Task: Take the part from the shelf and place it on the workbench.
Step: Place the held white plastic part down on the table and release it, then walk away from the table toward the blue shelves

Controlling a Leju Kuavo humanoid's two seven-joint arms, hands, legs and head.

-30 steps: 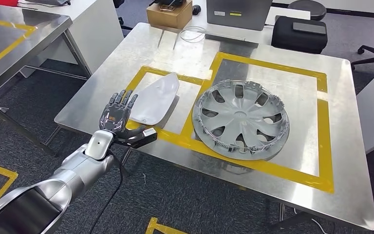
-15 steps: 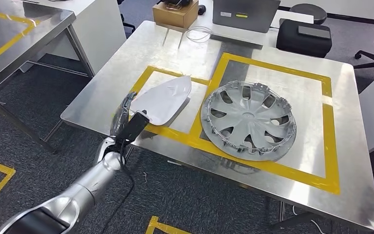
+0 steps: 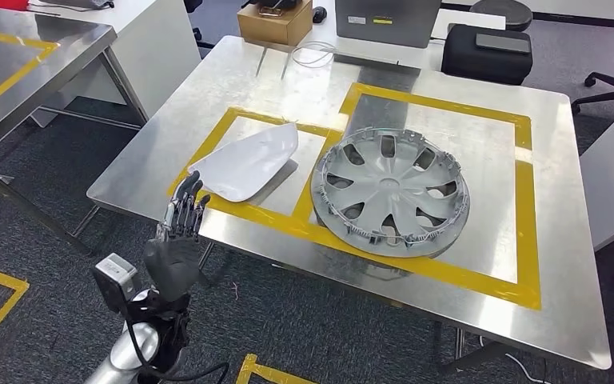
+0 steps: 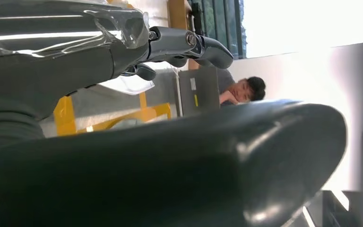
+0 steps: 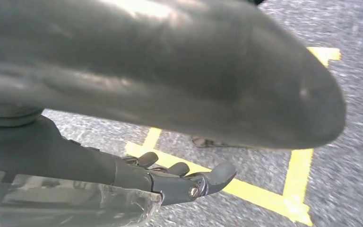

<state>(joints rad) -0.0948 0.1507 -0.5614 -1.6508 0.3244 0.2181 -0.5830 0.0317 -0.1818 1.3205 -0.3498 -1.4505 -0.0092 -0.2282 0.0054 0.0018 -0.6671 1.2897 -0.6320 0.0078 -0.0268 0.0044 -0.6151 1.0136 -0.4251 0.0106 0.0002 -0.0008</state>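
— What am I looking at on the surface?

— I'm seeing a steel tabletop (image 3: 208, 88) marked with yellow tape rectangles. The white part (image 3: 248, 163) is lying flat inside the smaller rectangle, towards 9 o'clock of the silver wheel cover (image 3: 390, 192), which is sitting in the larger one. The two are close but apart.

— And the hands?

— My left hand (image 3: 177, 240) is hovering off the tabletop's near edge, at about 7 o'clock from the part, fingers (image 3: 185, 200) pointing up and spread, holding nothing. My right hand (image 5: 170, 182) is hanging over grey carpet with yellow floor tape, fingers loosely apart, nothing in them.

— The room?

— At 12 o'clock a cardboard box (image 3: 277, 22), a laptop (image 3: 387, 18) and a black case (image 3: 486, 53) are sitting beyond the tabletop. Another taped steel bench (image 3: 24, 64) is standing at 10 o'clock. A person (image 4: 243, 90) is sitting behind the laptop.
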